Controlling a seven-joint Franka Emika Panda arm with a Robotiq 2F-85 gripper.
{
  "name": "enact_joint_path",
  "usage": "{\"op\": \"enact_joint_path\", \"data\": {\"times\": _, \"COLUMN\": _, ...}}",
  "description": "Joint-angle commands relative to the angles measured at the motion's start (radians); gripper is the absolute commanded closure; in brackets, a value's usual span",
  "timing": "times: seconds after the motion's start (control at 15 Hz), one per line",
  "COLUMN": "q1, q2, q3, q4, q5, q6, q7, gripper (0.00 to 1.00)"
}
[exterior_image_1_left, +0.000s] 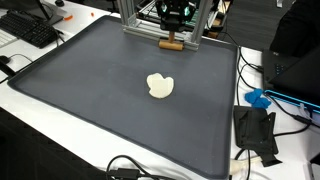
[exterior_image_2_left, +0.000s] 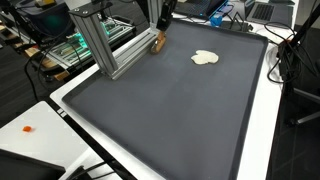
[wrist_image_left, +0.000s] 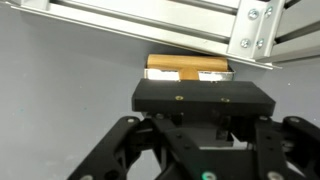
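A small wooden block (exterior_image_1_left: 172, 43) lies on the dark mat (exterior_image_1_left: 90, 110) at the foot of an aluminium frame (exterior_image_1_left: 150, 28), seen in both exterior views (exterior_image_2_left: 157, 43). My gripper (exterior_image_1_left: 173, 33) comes straight down onto it, fingers shut around its top (exterior_image_2_left: 159, 32). In the wrist view the block (wrist_image_left: 185, 66) shows just beyond the gripper's black body, and the gripper (wrist_image_left: 205, 125) hides its own fingertips. A cream lumpy object (exterior_image_1_left: 160, 86) rests alone near the mat's middle (exterior_image_2_left: 205, 58), well away from the gripper.
The aluminium frame (exterior_image_2_left: 100, 45) stands along the mat's edge, its rails close over the block (wrist_image_left: 150, 25). A keyboard (exterior_image_1_left: 30, 30), a blue item (exterior_image_1_left: 258, 98), a black device (exterior_image_1_left: 255, 130) and cables (exterior_image_1_left: 130, 170) lie off the mat.
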Motion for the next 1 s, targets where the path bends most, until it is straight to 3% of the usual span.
{"op": "enact_joint_path", "data": {"times": 0.0, "q1": -0.012, "q2": 0.024, "q3": 0.011, "q4": -0.003, "q5": 0.043, "q6": 0.007, "q7": -0.028, "gripper": 0.74}}
{"op": "enact_joint_path", "data": {"times": 0.4, "q1": -0.036, "q2": -0.066, "q3": -0.003, "q4": -0.022, "q5": 0.077, "q6": -0.027, "q7": -0.031, "gripper": 0.74}}
{"op": "enact_joint_path", "data": {"times": 0.8, "q1": -0.049, "q2": -0.079, "q3": -0.007, "q4": -0.069, "q5": 0.101, "q6": -0.009, "q7": -0.054, "gripper": 0.74}}
{"op": "enact_joint_path", "data": {"times": 0.87, "q1": -0.049, "q2": -0.078, "q3": -0.006, "q4": -0.076, "q5": 0.105, "q6": -0.014, "q7": -0.059, "gripper": 0.65}}
{"op": "enact_joint_path", "data": {"times": 0.93, "q1": -0.049, "q2": -0.077, "q3": -0.006, "q4": -0.083, "q5": 0.112, "q6": -0.005, "q7": -0.061, "gripper": 0.25}}
